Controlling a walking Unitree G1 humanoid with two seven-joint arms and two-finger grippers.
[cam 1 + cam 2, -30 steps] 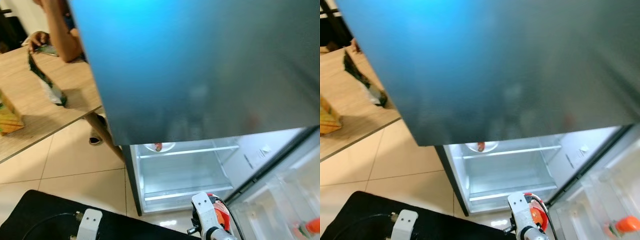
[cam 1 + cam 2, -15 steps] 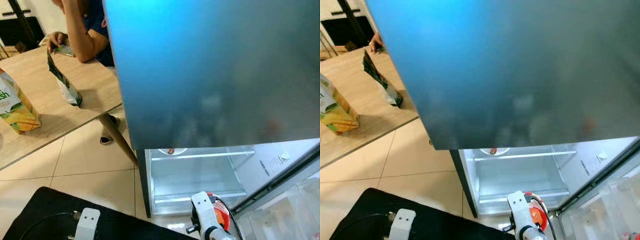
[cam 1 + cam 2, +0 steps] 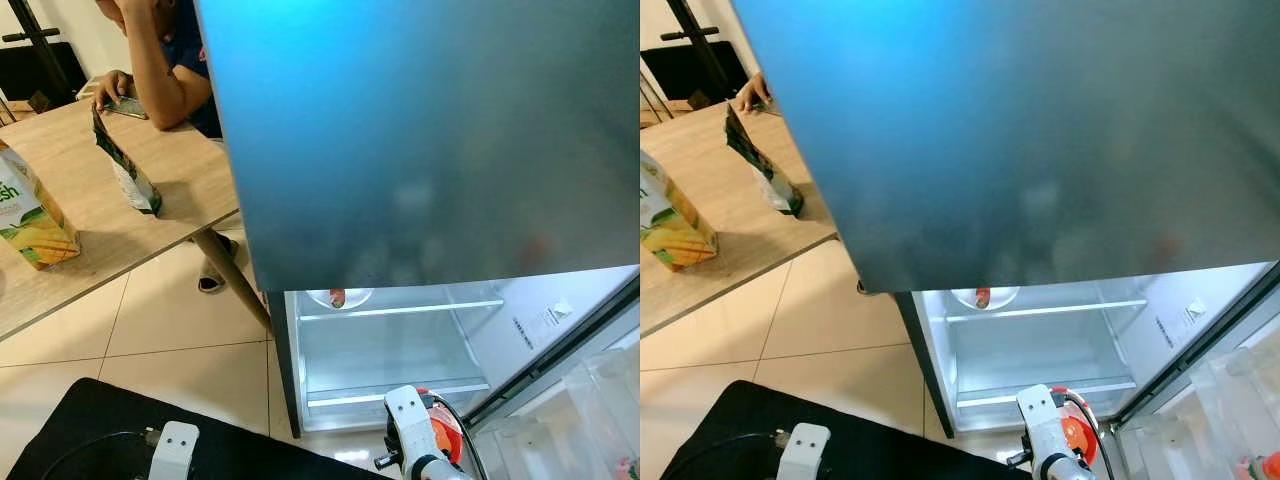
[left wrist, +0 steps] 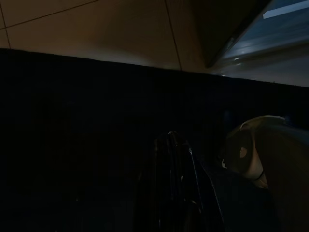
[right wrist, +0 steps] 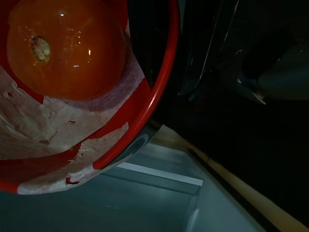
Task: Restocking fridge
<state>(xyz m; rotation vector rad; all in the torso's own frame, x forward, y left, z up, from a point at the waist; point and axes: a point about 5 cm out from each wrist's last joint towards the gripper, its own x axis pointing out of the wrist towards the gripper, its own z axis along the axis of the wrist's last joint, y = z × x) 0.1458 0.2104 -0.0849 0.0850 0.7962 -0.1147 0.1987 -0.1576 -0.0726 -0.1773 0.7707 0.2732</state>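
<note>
Red bowl, lined with torn white paper and carrying one orange-red tomato, is at the right gripper, low before the open fridge; whether the jaws pinch its rim cannot be told. Fridge: dark grey upper door shut, lower compartment open and lit, white walls, glass shelf across it. Small dish with a red item sits at the front of that shelf, left side. Lower door swung out to the robot's right, with clear bins. Left gripper hangs idle in shadow over a black surface; state of its jaws cannot be told. Wooden tabletop to the left, bearing a juice carton near its front edge and an upright green-and-white packet further back. Person seated behind it, hand resting on the tabletop. Floor: pale beige tiles.
</note>
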